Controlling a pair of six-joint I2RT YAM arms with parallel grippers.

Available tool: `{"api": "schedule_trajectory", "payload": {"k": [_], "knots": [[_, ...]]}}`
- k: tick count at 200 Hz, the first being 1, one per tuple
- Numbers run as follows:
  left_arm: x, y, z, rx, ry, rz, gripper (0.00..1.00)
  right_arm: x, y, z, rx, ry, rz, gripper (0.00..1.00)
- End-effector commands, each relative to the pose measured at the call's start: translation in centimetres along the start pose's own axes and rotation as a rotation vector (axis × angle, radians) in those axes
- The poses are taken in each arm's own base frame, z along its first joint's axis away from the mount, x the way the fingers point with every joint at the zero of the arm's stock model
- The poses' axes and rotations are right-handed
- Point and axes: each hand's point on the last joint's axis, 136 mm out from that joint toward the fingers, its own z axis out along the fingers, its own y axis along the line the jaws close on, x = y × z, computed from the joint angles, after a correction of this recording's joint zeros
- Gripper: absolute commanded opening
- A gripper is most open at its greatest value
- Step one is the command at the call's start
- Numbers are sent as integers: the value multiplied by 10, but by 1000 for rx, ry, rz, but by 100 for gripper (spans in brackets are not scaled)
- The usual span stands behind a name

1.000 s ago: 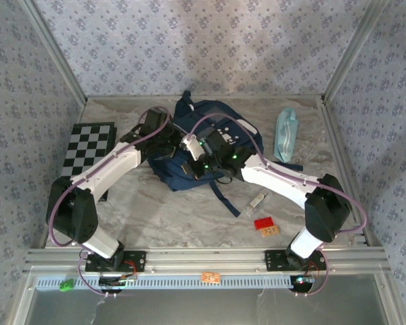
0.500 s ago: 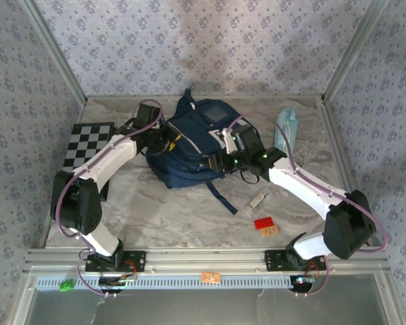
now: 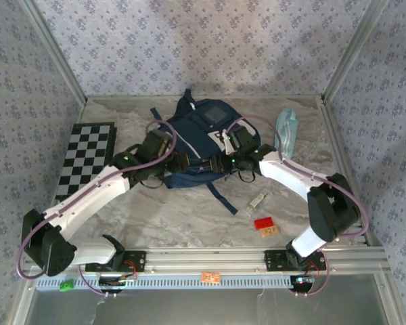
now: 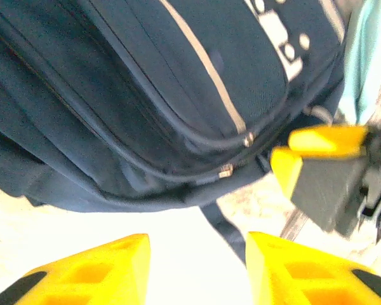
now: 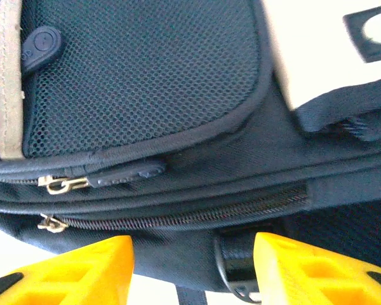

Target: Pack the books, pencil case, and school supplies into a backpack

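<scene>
Mid-table, backpack [image 3: 203, 139]: laid flat on the marble top with its near edge turned toward both arms; its zips are seen drawn shut, so packing of the loose items is judged not yet begun.
Left gripper [image 4: 197, 254]: held just off the pack's near edge, jaws parted moderately, nothing between them.
Right gripper [image 5: 193, 254]: set close against the same edge from the other side, jaws parted likewise, nothing held.
Pencil case [image 3: 286, 133]: laid by the right rail, just beside the pack and outside it.
School supplies [image 3: 257, 201]: left on the table nearer the bases, beside the trailing strap [image 3: 220, 196], apart from the pack.
Risk, collision: both grippers are positioned near each other at one seam, so they could be knocked together if both are advanced.
Risk, grip: a small zip pull [image 5: 63, 184] could be missed and loose fabric pinched instead, so the pack would be dragged rather than opened.
Risk, strap: the strap could be snagged and the small item swept aside.
Overhead view: the layout of the loose items is given, but the jaw gaps are hidden by the wrists.
Wrist views: zip pulls and empty jaws are shown; from the left wrist the other gripper's yellow fingers [image 4: 324, 140] are seen.
</scene>
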Motion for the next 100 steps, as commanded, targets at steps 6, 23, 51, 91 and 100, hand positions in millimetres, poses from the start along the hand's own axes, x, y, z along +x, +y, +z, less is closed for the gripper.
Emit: {"api": "schedule_trajectory", "payload": {"k": [6,23,51,91,100], "knots": [[24,9,37,-64,66,106,41,-17,12,5,-48,-28,25,53],[25,-11,55,24,65,164,40,-22,18,6,-49,-47,-39,55],[11,-14,74,-16,13,275,40,-32,14,1,-74,-83,-74,57],[-26,-4,76,-19,-123,341,39,-34,13,-9,-69,-110,-255,60],[-35,-2,73,-4,-151,344,40,-35,9,-11,-55,-123,-286,61]]}}
